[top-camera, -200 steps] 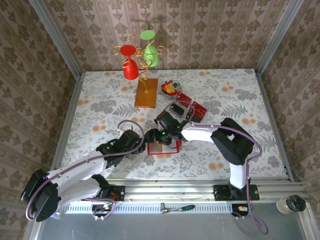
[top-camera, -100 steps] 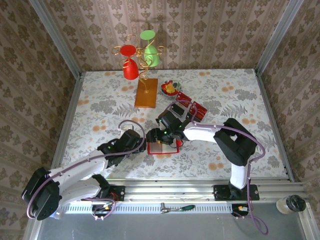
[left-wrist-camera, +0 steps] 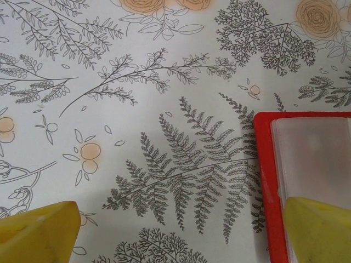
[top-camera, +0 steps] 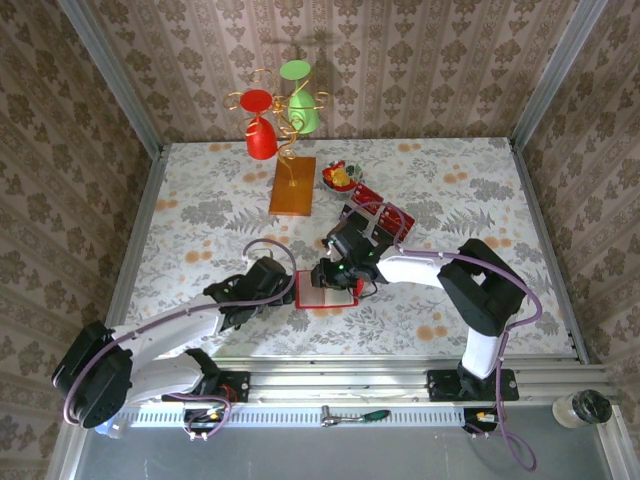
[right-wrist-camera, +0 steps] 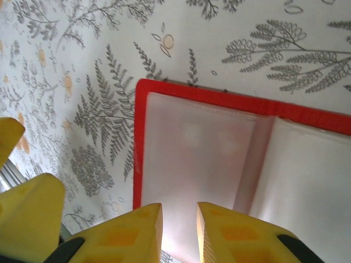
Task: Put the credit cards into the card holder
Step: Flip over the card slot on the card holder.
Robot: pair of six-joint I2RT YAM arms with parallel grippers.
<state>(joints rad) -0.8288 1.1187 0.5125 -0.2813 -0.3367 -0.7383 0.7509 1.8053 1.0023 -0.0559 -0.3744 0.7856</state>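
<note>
The card holder [top-camera: 326,296] lies open on the floral table, red rim around pale pockets. My right gripper [top-camera: 336,274] hovers over its left page [right-wrist-camera: 192,159]. In the right wrist view the right gripper [right-wrist-camera: 179,230] shows its jaws a narrow gap apart with nothing between them. My left gripper [top-camera: 285,291] sits just left of the holder, wide open. In the left wrist view the left gripper [left-wrist-camera: 178,241] has one yellow finger [left-wrist-camera: 321,230] over the holder's red edge [left-wrist-camera: 263,181]. Red credit cards [top-camera: 393,216] lie behind the right arm.
A wire stand with red and green cups [top-camera: 278,120] rises from a wooden base [top-camera: 292,186] at the back. A small red and yellow object [top-camera: 340,177] sits next to it. Metal rails [top-camera: 130,250] line the table's sides.
The right gripper's jaws have closed from wide to a narrow gap, and it has shifted slightly right over the holder. The left gripper has crept a little toward the holder.
</note>
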